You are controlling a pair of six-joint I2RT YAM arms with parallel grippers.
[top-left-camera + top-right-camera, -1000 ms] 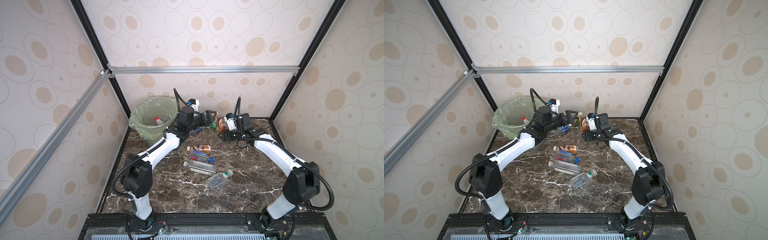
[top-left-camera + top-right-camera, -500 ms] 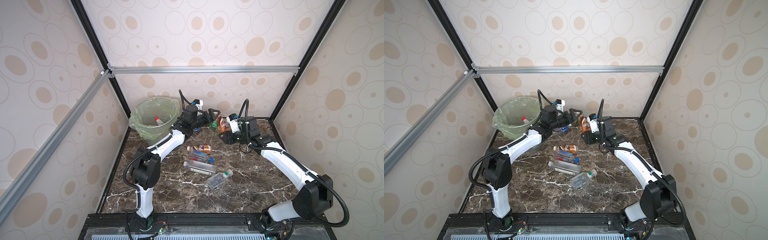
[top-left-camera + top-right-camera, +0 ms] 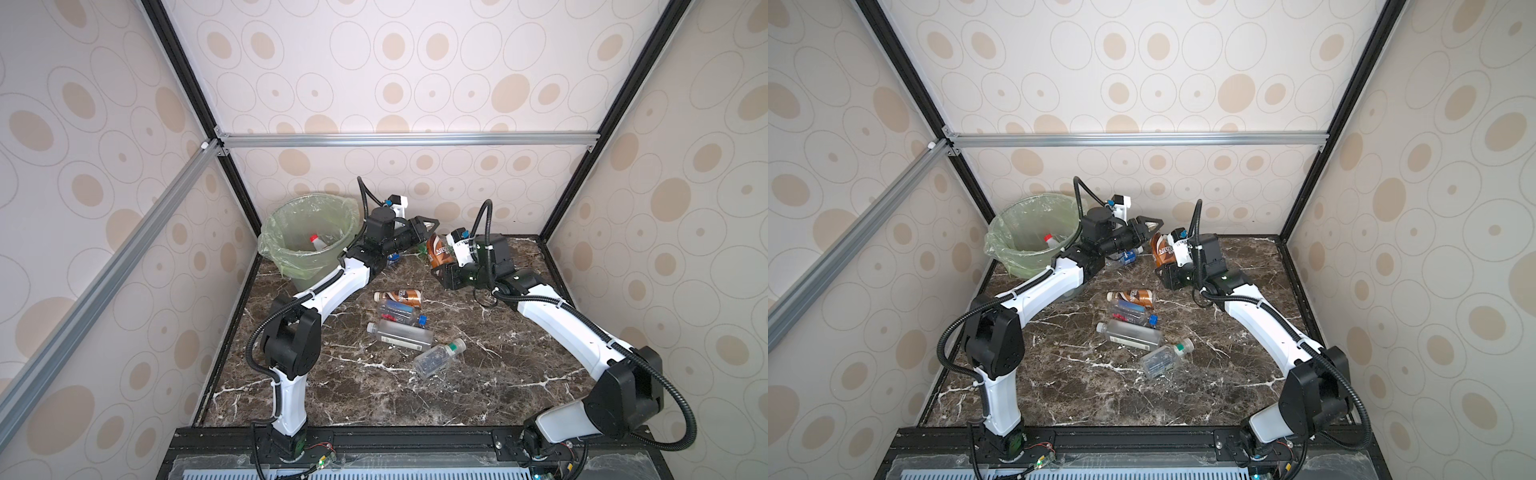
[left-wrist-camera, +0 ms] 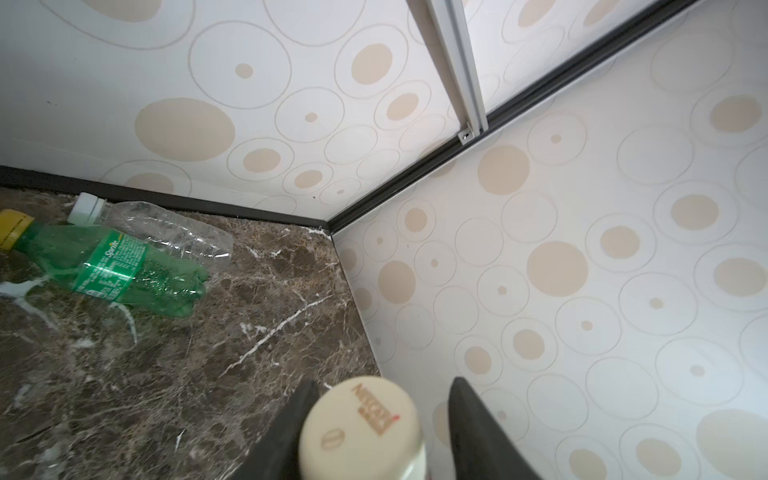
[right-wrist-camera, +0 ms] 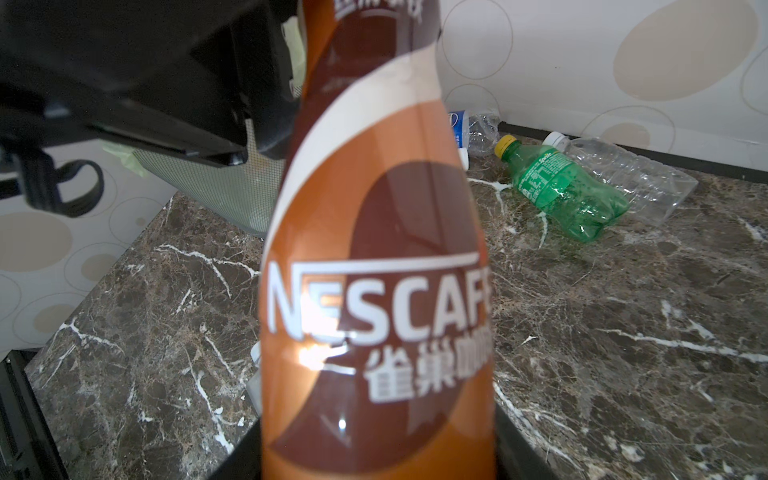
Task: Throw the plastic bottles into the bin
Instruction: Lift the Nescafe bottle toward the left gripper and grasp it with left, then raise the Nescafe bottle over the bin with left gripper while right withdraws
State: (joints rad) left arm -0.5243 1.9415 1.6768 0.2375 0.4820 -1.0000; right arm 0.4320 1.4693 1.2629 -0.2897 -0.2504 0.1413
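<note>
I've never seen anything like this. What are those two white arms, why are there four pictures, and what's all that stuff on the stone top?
Those are two robot arms mounted at the front of a marble table. Two pictures look down from overhead, almost identical; the other two come from a camera on each arm's wrist. The job: put plastic bottles into the bin, where a red-capped bottle already lies. The right tool grips a brown coffee bottle near its base; the left tool, open, straddles its cap. More bottles lie mid-table, such as a square clear bottle; a green bottle lies by the back wall.
</note>
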